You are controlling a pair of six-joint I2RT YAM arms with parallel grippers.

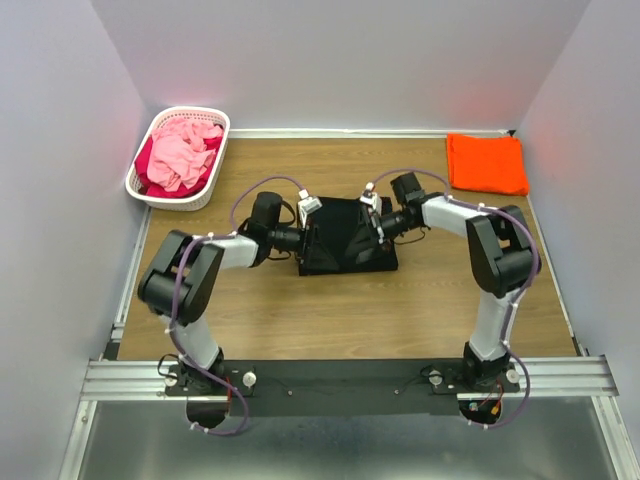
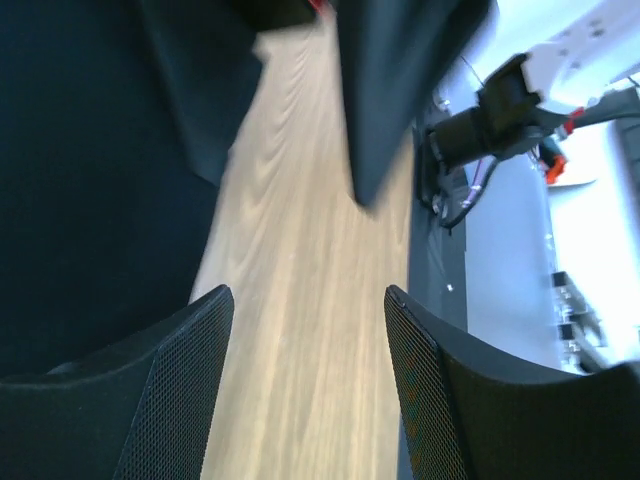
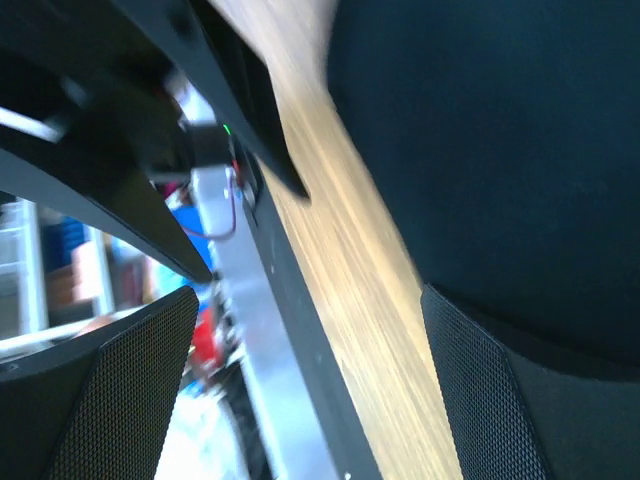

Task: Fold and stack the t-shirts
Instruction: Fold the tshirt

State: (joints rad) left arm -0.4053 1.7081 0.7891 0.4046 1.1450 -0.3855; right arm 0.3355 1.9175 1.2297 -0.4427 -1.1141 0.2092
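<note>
The black t-shirt (image 1: 345,238) lay folded into a compact block at the middle of the wooden surface (image 1: 340,310), with one arm at each side of it. The left pincer (image 2: 310,300) stood open at the shirt's left edge, bare wood showing between its fingers (image 2: 190,370) and nothing held. The right pincer (image 3: 310,300) stood open at the shirt's right edge, dark cloth just beside one finger but nothing gripped. The orange t-shirt (image 1: 487,164) lay folded flat in the far right corner, well apart. A white lattice basket (image 1: 192,109) in the far left corner held pink and red clothes (image 1: 185,150).
</note>
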